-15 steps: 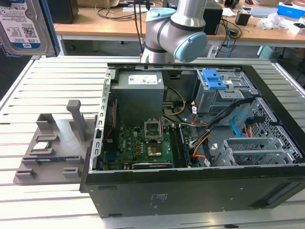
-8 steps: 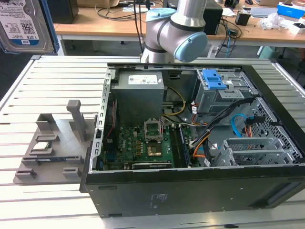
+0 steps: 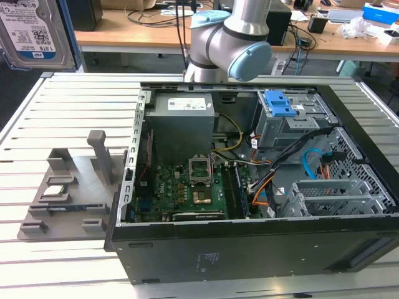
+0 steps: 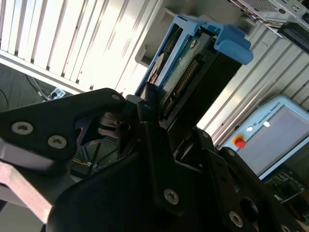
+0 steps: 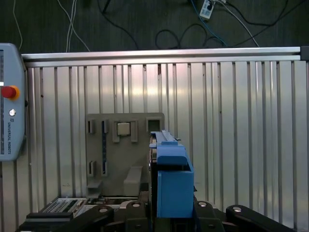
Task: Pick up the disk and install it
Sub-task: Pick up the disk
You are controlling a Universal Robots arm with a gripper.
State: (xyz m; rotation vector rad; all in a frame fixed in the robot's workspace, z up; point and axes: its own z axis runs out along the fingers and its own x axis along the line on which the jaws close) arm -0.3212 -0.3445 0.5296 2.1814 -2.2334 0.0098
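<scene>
While the gripper (image 4: pixel 157 108) grips it tight, blue-framed disk (image 5: pixel 171 179), held above slatted table (image 5: pixel 241 121) and grey fixture (image 5: pixel 111 150)

Silver-grey arm (image 3: pixel 209 43), pale blue joint caps (image 3: pixel 249 61), black screw-studded end effector (image 4: pixel 169 121)

The slatted metal table (image 3: pixel 75 99) carries a grey fixture (image 3: pixel 75 180) and open computer case (image 3: pixel 249 249).

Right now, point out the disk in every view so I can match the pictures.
Exterior view: the disk, label showing, at the exterior view's upper left corner.
Second wrist view: the disk edge-on, connector side showing.
First wrist view: the disk edge-on, blue carrier foremost.
Shared landmark: the slatted table, in all three.
</scene>
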